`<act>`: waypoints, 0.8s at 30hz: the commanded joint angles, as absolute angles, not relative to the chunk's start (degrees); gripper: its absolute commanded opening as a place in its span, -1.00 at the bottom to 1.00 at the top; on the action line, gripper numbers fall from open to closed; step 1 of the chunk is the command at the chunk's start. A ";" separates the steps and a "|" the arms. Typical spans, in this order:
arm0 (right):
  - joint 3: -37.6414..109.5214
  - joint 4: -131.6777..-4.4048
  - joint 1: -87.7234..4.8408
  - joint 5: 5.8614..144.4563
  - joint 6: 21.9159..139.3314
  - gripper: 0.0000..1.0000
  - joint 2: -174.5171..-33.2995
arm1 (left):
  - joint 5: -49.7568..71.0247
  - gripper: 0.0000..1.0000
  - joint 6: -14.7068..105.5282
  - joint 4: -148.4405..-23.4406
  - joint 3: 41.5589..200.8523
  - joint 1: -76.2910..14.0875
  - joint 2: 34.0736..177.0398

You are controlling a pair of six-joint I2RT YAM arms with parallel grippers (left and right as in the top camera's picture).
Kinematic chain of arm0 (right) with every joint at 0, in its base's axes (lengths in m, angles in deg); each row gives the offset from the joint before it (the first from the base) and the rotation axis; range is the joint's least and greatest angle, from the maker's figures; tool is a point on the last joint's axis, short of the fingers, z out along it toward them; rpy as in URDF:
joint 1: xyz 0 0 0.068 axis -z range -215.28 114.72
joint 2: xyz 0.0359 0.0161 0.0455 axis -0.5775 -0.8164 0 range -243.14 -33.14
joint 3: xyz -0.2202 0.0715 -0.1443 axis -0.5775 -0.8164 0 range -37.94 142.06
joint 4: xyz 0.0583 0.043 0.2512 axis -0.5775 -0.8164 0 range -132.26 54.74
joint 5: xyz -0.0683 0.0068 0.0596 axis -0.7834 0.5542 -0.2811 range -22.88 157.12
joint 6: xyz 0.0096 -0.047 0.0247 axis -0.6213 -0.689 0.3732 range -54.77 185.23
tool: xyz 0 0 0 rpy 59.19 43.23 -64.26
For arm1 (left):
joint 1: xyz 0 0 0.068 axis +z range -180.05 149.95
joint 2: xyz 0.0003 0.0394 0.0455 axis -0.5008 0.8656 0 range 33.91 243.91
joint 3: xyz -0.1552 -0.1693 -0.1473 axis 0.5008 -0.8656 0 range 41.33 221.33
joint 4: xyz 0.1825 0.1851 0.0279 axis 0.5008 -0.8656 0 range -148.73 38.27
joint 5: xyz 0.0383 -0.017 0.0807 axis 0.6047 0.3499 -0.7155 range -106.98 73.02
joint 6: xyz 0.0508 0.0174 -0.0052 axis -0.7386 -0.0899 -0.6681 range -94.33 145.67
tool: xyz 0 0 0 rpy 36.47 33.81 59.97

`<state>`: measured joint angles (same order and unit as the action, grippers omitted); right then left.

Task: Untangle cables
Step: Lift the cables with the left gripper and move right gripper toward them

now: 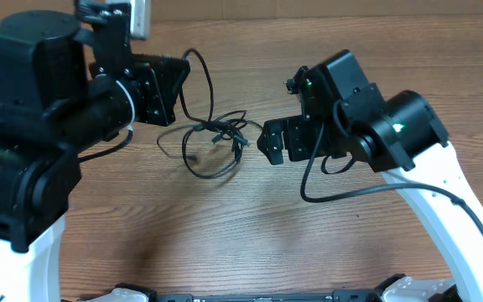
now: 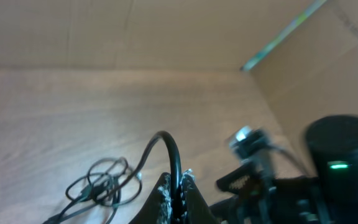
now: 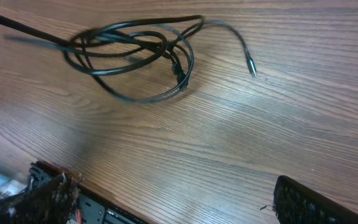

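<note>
Left hand (image 2: 178, 190) pinches one cable (image 2: 176, 158); the tangle (image 3: 135, 43) hangs over mid counter (image 1: 250, 243), just beside the spread right hand (image 1: 272, 144) (nearer one).

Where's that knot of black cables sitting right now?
From overhead, the cables hang above the wooden table between the left tool, which pinches one strand, and the open right tool.

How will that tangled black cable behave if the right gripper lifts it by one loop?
Probably floppy: the cables hang in loose loops above the table, so a lifted loop would likely sag. Likely light, being thin. The loops cross, so pulling one may drag the bundle; the strand arching from the left gripper suggests slight springiness.
</note>
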<state>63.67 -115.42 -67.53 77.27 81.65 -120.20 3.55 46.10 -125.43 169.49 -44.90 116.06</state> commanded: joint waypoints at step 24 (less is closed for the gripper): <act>58.07 -105.93 -69.67 108.79 42.40 0.64 -127.90 | 7.51 -0.92 53.20 -118.34 173.62 -44.62 115.97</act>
